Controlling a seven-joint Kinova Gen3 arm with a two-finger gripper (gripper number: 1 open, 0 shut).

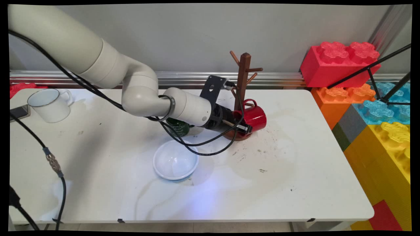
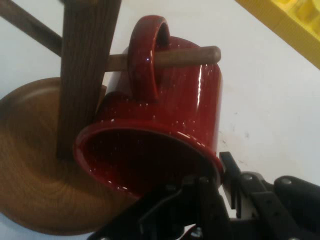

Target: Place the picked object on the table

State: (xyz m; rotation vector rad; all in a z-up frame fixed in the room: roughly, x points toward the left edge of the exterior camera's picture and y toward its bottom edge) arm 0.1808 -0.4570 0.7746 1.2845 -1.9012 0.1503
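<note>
While its handle loops a wooden peg [image 2: 192, 56], the tool [image 2: 216, 176] pinches the glossy speckled red mug [image 2: 170, 115] by its rim

A mug tree [image 1: 243, 85] stands toward the back of the table [image 1: 295, 183], right of centre, with a mug [image 1: 254, 117] hung by its handle on a low peg [image 2: 190, 56] (mouth tipped toward the tool [image 1: 245, 127], which meets its rim). Left of the tree sits another mug [image 1: 178, 127], a bowl [image 1: 175, 161] before it. A cup [image 1: 51, 105] stands far left, toy bricks [image 1: 370, 108] beyond the right edge.
</note>
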